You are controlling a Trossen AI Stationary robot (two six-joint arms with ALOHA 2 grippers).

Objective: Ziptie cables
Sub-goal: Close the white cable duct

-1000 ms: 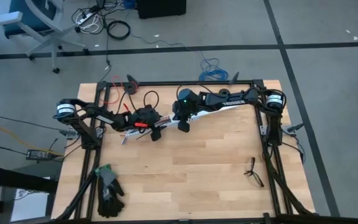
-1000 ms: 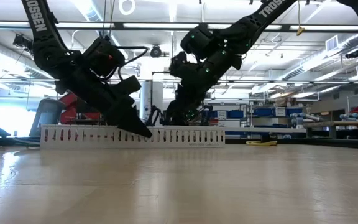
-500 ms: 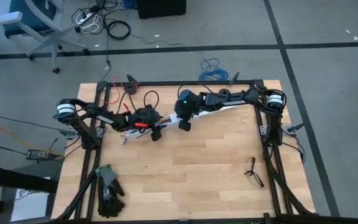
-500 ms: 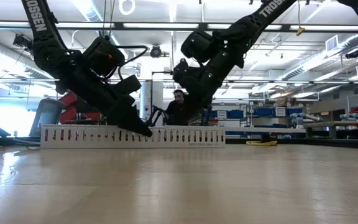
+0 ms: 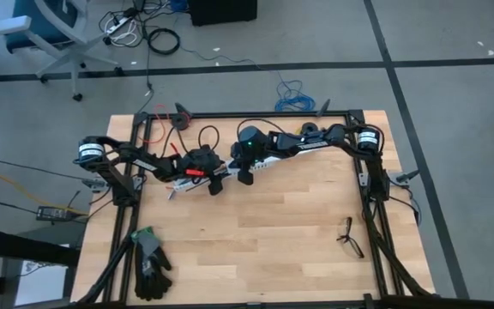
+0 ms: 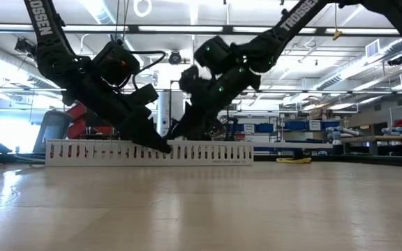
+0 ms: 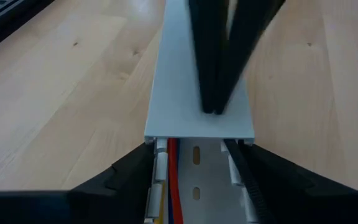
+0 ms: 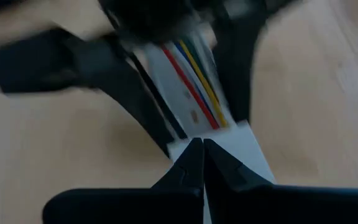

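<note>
A long white slotted channel [image 5: 273, 159] lies slantwise across the table's far half. A white cover [image 7: 201, 93] closes it up to an end edge. Past that edge the cables [image 8: 194, 81], red, blue, yellow and green, lie along the open channel. My left gripper [image 7: 194, 152] straddles the channel at that open stretch. My right gripper [image 8: 202, 148] is shut, tips down on the cover close to the left gripper [image 5: 213, 178]. The ziptie does not show clearly in any view. My left gripper holds the open channel between its two fingers [image 7: 138, 171], one on each side wall [image 7: 157, 155], just short of the cover's end. The fingers slant down from the table's left, along the channel, which lies flat on the table. My right gripper touches the cover's top [image 7: 229, 121] near its end edge with its shut fingertips [image 7: 213, 102]. It slants down from the table's right, along the channel.
A black and green glove [image 5: 148, 262] lies at the near left corner. A small black forked object [image 5: 348, 236] lies near the right edge. The wooden table's [image 5: 264, 240] near half is free between them. Loose cords lie on the floor beyond the far edge.
My right gripper, still shut, has slid down and toward the table's left along the channel cover. It now stands close in front of my left gripper.
</note>
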